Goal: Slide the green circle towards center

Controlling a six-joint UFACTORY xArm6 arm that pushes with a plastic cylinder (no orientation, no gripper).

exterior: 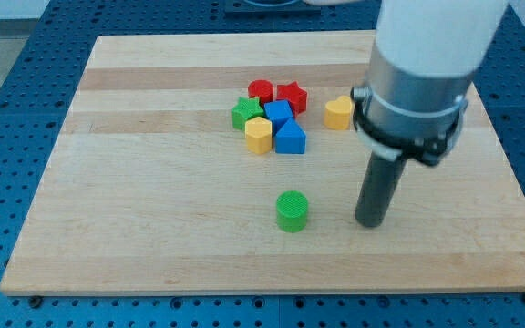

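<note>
The green circle is a short green cylinder standing alone on the wooden board, below the middle of the view. My tip rests on the board to the right of the green circle, about a block's width of bare wood between them. The arm's white and grey body rises from the rod toward the view's top right.
A tight cluster sits above the green circle: a red circle, a red star, a green block, a blue block, a yellow hexagon and a blue triangle. A yellow block stands alone to their right.
</note>
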